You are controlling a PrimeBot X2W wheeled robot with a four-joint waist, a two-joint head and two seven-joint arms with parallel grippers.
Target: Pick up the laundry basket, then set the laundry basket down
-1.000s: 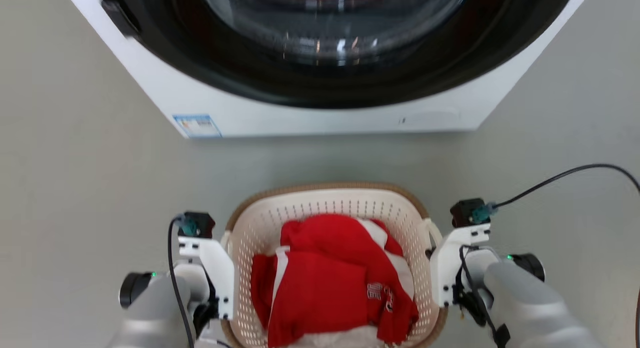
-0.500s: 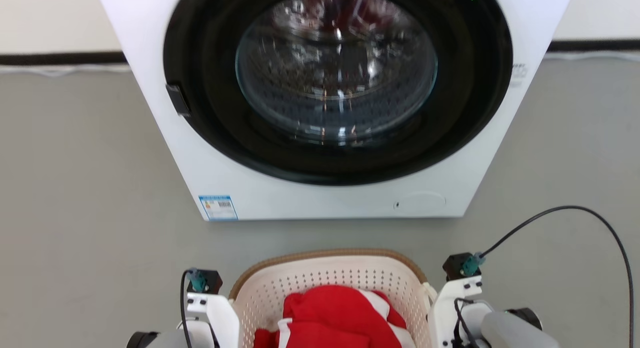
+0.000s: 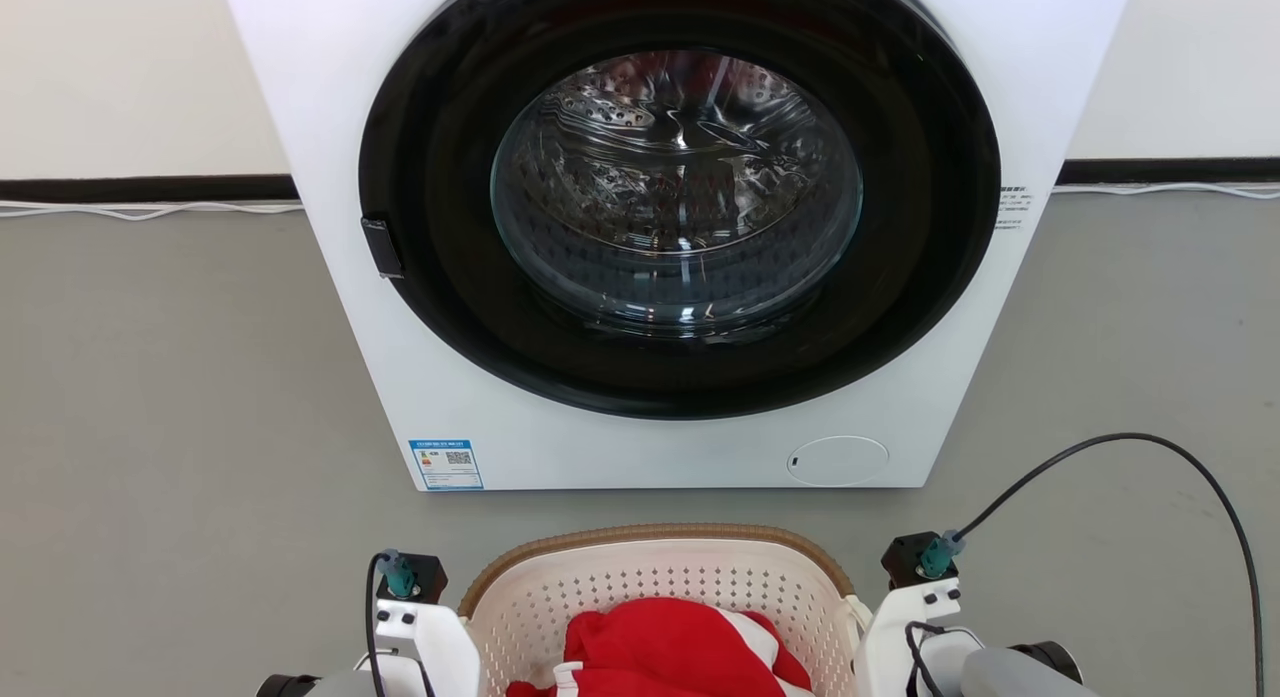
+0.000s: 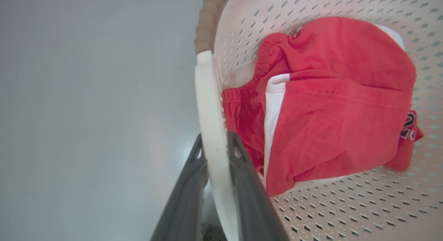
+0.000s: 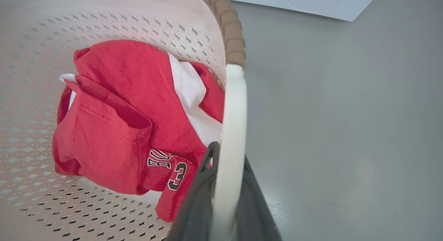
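The laundry basket (image 3: 650,582), cream-white and perforated with a brown woven-look rim, sits at the bottom centre of the head view, just in front of the washing machine. Red and white clothes (image 3: 680,642) lie inside it. In the left wrist view my left gripper (image 4: 216,139) is shut on the basket's white left handle (image 4: 207,95), one dark finger on each side. In the right wrist view my right gripper (image 5: 229,153) is shut the same way on the right handle (image 5: 233,102). My grippers have lifted the basket off the floor.
A white front-loading washing machine (image 3: 330,87) with a shut round glass door (image 3: 675,192) stands straight ahead on the grey floor (image 3: 150,427). A black cable (image 3: 1150,442) arcs from my right wrist. A white cord (image 3: 150,212) runs along the wall base.
The head camera has tilted upward, so the washing machine shows more fully and the basket sits lower in the picture. Both grippers keep their hold on the handles.
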